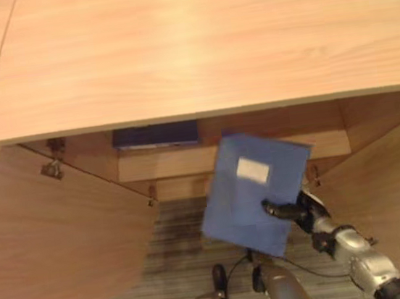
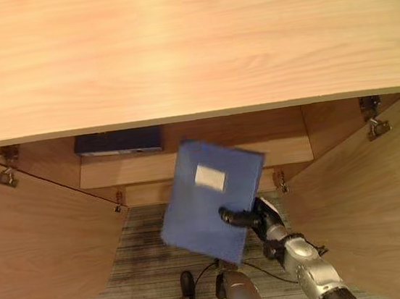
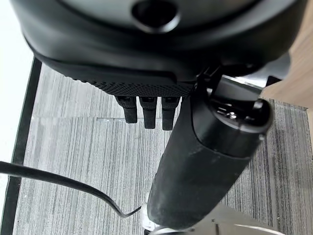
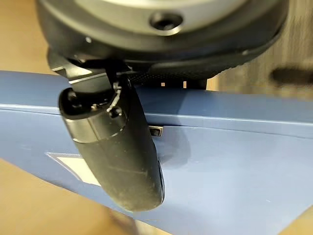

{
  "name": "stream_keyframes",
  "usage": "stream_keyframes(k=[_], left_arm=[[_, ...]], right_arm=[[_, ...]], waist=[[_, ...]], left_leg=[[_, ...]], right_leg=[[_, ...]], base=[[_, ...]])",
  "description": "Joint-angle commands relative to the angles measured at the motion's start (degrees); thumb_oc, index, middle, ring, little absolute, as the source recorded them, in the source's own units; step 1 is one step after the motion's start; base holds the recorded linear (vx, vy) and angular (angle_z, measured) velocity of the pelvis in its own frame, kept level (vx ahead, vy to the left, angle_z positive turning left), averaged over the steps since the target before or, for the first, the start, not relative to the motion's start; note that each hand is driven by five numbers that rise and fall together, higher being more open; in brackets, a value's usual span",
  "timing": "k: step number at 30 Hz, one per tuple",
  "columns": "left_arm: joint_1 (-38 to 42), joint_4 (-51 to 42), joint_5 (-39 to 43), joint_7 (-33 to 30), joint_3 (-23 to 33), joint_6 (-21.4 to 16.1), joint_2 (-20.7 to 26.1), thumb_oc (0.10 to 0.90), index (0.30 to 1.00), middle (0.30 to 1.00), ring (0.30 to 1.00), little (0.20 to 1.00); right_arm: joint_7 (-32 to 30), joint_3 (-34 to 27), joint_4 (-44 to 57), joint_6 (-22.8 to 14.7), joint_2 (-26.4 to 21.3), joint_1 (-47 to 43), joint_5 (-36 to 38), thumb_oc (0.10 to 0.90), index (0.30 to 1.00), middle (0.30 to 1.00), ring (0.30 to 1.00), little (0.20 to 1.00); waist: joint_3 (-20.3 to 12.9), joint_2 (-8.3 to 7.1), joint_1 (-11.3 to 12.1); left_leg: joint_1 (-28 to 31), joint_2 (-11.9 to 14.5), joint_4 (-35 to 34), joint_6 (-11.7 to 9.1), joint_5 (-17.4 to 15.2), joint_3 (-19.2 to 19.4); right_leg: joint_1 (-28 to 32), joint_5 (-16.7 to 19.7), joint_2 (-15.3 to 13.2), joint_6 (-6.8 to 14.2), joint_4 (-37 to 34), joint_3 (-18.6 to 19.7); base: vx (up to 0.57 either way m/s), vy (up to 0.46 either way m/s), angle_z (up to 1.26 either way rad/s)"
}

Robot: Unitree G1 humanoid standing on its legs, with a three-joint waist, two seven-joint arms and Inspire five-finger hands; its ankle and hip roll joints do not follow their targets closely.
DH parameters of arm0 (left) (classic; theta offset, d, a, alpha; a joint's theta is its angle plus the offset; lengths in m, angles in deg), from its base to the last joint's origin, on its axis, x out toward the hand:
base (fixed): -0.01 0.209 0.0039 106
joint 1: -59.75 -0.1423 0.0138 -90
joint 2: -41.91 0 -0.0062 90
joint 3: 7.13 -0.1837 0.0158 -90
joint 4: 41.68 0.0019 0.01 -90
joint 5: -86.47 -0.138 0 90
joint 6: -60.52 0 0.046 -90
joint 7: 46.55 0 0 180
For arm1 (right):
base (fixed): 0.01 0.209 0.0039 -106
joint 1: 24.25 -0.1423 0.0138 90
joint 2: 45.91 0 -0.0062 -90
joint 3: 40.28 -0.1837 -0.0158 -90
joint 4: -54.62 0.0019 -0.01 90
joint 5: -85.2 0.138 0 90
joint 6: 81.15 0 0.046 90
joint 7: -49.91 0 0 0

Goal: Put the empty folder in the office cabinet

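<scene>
A blue folder (image 1: 252,187) with a white label hangs tilted in front of the open office cabinet (image 1: 187,42), below the edge of its top. My right hand (image 1: 299,210) is shut on the folder's lower right edge. Its thumb (image 4: 117,147) lies across the front face and its fingers are hidden behind the folder (image 4: 220,161). My left hand (image 3: 146,49) hangs over the striped carpet with its fingers (image 3: 149,110) straight and holding nothing.
Both cabinet doors stand open, the left door (image 1: 58,240) and the right door (image 1: 387,185) flanking the opening. A dark blue folder (image 1: 154,135) lies on the inner shelf (image 1: 165,165) at the left. Striped grey carpet (image 1: 175,240) lies below.
</scene>
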Motion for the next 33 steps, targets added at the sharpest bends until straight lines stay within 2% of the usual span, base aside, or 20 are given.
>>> stream_keyframes(k=[1,2,5,6,10,11,14,15,16,19,25,33], left_arm=[[-2.48,1.12,3.09,-1.38,-2.26,0.0,1.69,0.8,0.9,0.9,0.9,0.9],[-2.38,1.04,4.45,-1.9,-3.09,-0.14,1.69,0.8,0.9,0.9,0.9,0.9],[-2.48,0.87,5.13,-2.0,-3.87,-0.19,1.73,0.8,0.9,0.9,0.9,0.9],[-2.75,0.75,5.99,-2.02,-5.07,-0.2,1.96,0.8,0.9,0.9,0.9,0.9],[-2.59,0.5,7.11,-2.03,-6.8,-0.45,2.36,0.8,0.9,0.9,0.9,0.9],[-2.52,-0.14,8.43,-2.16,-7.9,-0.48,2.64,0.8,0.9,0.9,0.9,0.9],[-2.38,-1.4,10.19,-2.24,-9.19,-0.95,3.07,0.8,0.9,0.9,0.9,0.9],[-2.08,-3.04,12.24,-2.67,-11.12,-1.24,3.73,0.8,0.9,0.9,0.9,0.9],[-1.98,-3.05,12.27,-2.68,-11.13,-1.22,3.69,0.8,0.9,0.9,0.9,0.9],[-1.74,-5.44,14.2,-3.2,-14.98,-1.49,4.57,0.8,0.9,0.9,0.9,0.9],[-1.5,-7.17,15.1,-3.37,-17.48,-1.19,4.69,0.8,0.9,0.9,0.9,0.9],[-1.18,-10.11,15.85,-4.12,-19.15,-0.79,4.81,0.8,0.9,0.9,0.9,0.9]], right_arm=[[-0.27,-3.95,5.62,-10.66,3.87,-8.71,11.08,0.4,0.3,0.3,0.3,0.3],[-2.17,-5.62,3.12,-13.21,4.78,-13.95,15.12,0.4,0.3,0.3,0.3,0.3],[-3.07,-7.54,1.1,-14.58,4.91,-17.68,18.09,0.4,0.3,0.3,0.3,0.3],[-3.9,-9.11,-1.26,-16.09,4.06,-21.94,20.55,0.4,0.3,0.3,0.3,0.3],[-6.24,-11.06,-7.42,-17.63,1.69,-29.2,23.07,0.4,0.3,0.3,0.3,0.3],[-8.23,-13.03,-11.9,-18.6,0.9,-33.91,25.19,0.4,0.3,0.3,0.3,0.3],[-9.69,-14.7,-17.46,-19.41,-0.19,-39.31,27.94,0.4,0.3,0.3,0.3,0.3],[-11.43,-15.26,-24.45,-19.36,-2.48,-46.21,29.91,0.4,0.3,0.3,0.3,0.3],[-11.28,-15.21,-24.74,-19.33,-2.62,-46.48,30.04,0.4,0.3,0.3,0.3,0.3],[-14.08,-14.9,-37.66,-17.94,-7.15,-56.48,31.85,0.4,0.3,0.3,0.3,0.3],[-15.69,-13.17,-43.55,-16.43,-8.43,-60.66,31.62,0.4,0.3,0.3,0.3,0.3],[-17.77,-13.53,-43.75,-18.03,-5.73,-61.7,33.43,0.4,0.3,0.3,0.3,0.3]], waist=[[-2.46,-0.3,1.55],[-2.22,0.1,2.05],[-2.22,0.51,2.42],[-2.11,0.9,2.82],[-1.77,1.45,3.5],[-1.55,1.87,3.98],[-0.95,2.42,4.64],[-0.37,3.1,5.41],[-0.33,3.14,5.41],[0.58,4.33,6.71],[1.82,5.49,7.34],[3.16,7.7,7.76]], left_leg=[[1.39,1.85,-1.87,-0.35,-0.12,-0.33],[1.49,2.16,-3.0,-0.54,0.32,-0.66],[1.56,2.32,-3.89,-0.74,0.58,-0.85],[1.58,2.45,-4.41,-0.88,0.71,-1.11],[1.13,2.62,-4.86,-1.07,0.89,-1.61],[0.54,2.64,-5.07,-1.12,1.08,-1.87],[-0.39,2.58,-5.19,-1.18,1.3,-2.3],[-1.72,2.46,-5.32,-1.37,1.73,-2.8],[-1.79,2.45,-5.31,-1.37,1.74,-2.81],[-3.27,2.41,-5.95,-1.72,2.58,-3.72],[-3.72,2.32,-6.49,-1.94,3.19,-4.35],[-4.56,1.74,-6.45,-1.94,3.28,-4.57]], right_leg=[[-3.1,-6.05,-1.18,4.14,5.49,1.76],[-3.53,-6.18,-1.02,4.08,5.57,1.71],[-3.83,-6.42,-0.84,4.05,5.67,1.61],[-4.2,-6.72,-0.74,3.94,6.02,1.47],[-5.07,-7.05,-0.64,3.86,6.39,1.44],[-5.66,-7.29,-0.54,3.8,6.56,1.33],[-6.6,-7.59,-0.54,3.8,6.96,1.17],[-7.71,-7.82,-0.59,3.72,7.23,0.92],[-7.79,-7.83,-0.59,3.72,7.27,0.91],[-9.07,-8.26,-0.57,3.69,7.56,0.26],[-9.73,-8.56,-0.57,3.53,8.03,-0.19],[-10.8,-8.58,-0.41,3.37,8.38,0.11]], base=[[0.07,-0.047,0.13],[0.05,-0.038,0.12],[0.05,-0.021,0.03],[0.03,-0.008,0.01],[0.04,-0.011,0.11],[0.01,-0.018,0.1],[0.01,-0.015,0.1],[0.01,-0.011,0.11],[0.0,-0.016,0.15],[0.0,-0.026,0.15],[0.0,-0.016,0.07],[0.0,0.007,0.02]])
